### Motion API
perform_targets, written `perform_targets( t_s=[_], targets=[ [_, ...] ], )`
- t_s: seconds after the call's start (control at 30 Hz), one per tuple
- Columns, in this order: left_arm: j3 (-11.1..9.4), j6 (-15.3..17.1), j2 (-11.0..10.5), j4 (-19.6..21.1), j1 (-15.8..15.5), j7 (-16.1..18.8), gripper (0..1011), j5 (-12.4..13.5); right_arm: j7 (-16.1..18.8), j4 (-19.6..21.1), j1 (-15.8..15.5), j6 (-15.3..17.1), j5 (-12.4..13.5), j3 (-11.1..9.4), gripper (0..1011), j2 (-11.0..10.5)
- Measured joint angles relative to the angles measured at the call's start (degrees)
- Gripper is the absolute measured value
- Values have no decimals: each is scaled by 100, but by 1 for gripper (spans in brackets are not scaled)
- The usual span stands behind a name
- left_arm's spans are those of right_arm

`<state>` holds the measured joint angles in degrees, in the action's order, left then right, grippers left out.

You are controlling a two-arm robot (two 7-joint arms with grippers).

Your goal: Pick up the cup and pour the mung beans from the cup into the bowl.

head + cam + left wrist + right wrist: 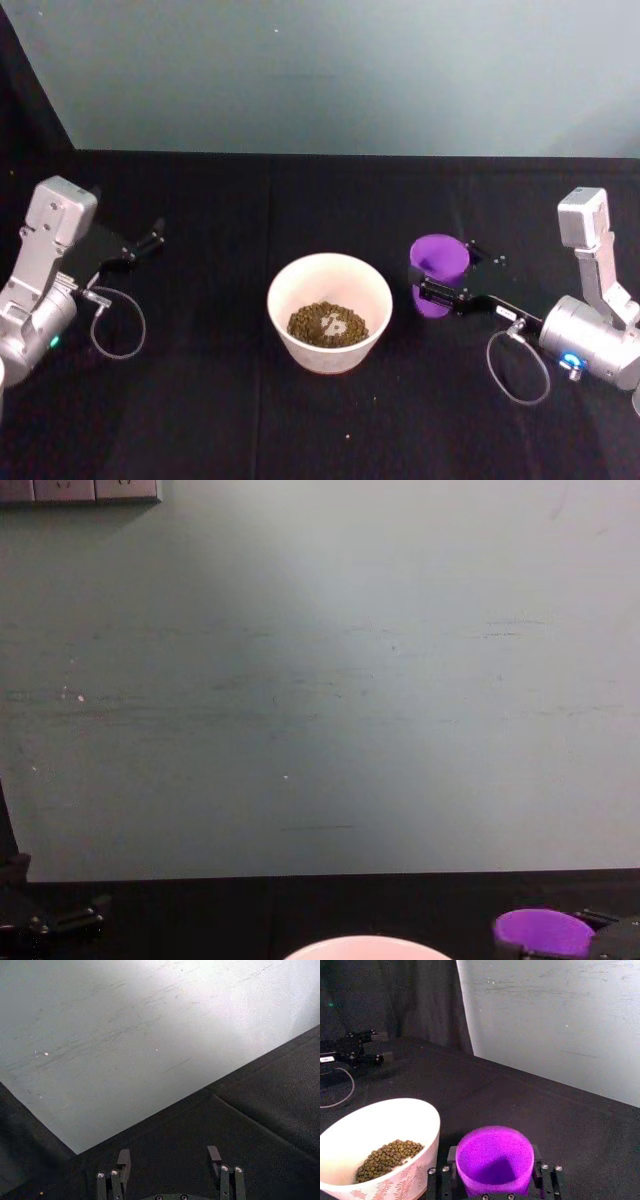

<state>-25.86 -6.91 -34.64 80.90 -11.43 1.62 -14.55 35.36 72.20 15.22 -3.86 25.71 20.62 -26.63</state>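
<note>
Mung beans [328,325] lie heaped in the bottom of the bowl [330,311], which stands near the middle of the black worktop [220,400] as seen from the head camera. Just to the bowl's right stands the cup [438,273], purple and upright, with the right gripper [452,277] reaching in from the right edge and its fingers set on either side of the cup, releasing it; cup and bowl sit close together without quite touching. Far over on the left the left gripper [140,245] hangs parked above the cloth, well apart from both things, and from here I cannot tell how its fingers stand. From the left wrist camera the left gripper [170,1157] shows two dark fingers spread wide with nothing between them, pointing across the black cloth toward the pale grey wall [150,1035]. From the right wrist camera the cup [494,1160] sits right between the right gripper's fingers [452,1156], which are opening to let it go, its mouth open upward and its inside looking purple and bare; the bowl [380,1150] stands just beside it, beans [387,1159] piled against its near wall, and the other arm's gripper [352,1050] shows farther off. From the chest camera the cup's rim [543,932] peeps up at the lower right, the bowl's pale rim [368,946] at the bottom middle, and the left gripper [60,920] low on the left.
</note>
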Motion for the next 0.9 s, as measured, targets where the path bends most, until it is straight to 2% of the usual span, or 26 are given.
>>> perform_targets(
  t_s=[0.17,0.47,0.53,0.67,0.8,0.83,0.9],
  targets=[
    [0,0,0,0,0,0,1000,0,3,2,-2,0,2,-4,983,3],
    [0,0,0,0,0,0,1000,0,-4,58,-24,0,5,-10,1003,-7],
    [0,0,0,0,0,0,1000,0,-47,190,-71,-16,8,-24,1003,-40],
    [0,0,0,0,0,0,1000,0,-315,735,-325,-68,101,-204,1003,-131],
    [0,0,0,0,0,0,1000,0,-722,1288,-606,-54,147,-438,1003,-181],
    [0,0,0,0,0,0,1000,0,-913,1505,-722,-27,143,-536,1003,-186],
    [0,0,0,0,0,0,1000,0,-1086,1677,-818,10,129,-619,1003,-183]
  ],
)
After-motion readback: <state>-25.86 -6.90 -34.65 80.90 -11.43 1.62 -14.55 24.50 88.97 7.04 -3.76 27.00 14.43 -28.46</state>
